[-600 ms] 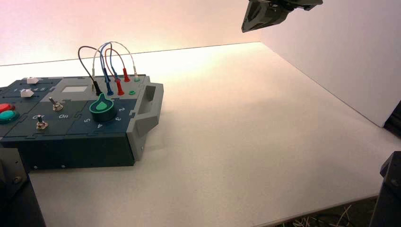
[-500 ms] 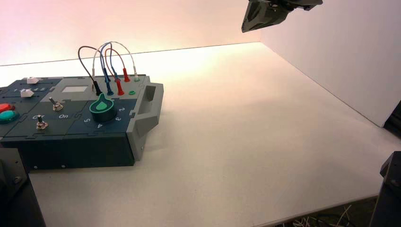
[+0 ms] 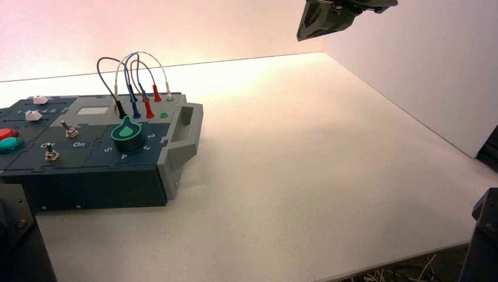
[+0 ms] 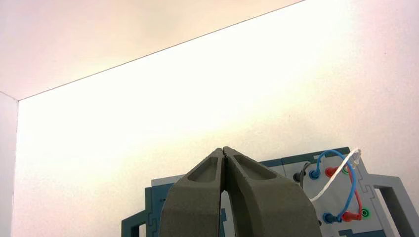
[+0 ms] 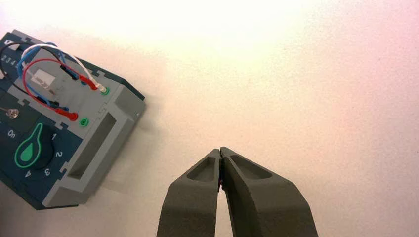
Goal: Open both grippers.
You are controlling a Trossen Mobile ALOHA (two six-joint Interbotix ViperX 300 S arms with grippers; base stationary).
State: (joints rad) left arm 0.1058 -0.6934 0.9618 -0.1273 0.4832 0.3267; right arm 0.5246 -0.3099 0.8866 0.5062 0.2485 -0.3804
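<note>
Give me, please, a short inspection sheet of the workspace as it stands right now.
Surface: white table, bare beside the box.
Job's things: left gripper and right gripper, both with fingertips pressed together, holding nothing.
Clutter: nothing seen.
Grippers: left above the box; right over bare table beside the box's grey handle.
Cables: black, blue, red and white jumper wires loop between the box's sockets.
Surroundings: white wall panels.
</note>
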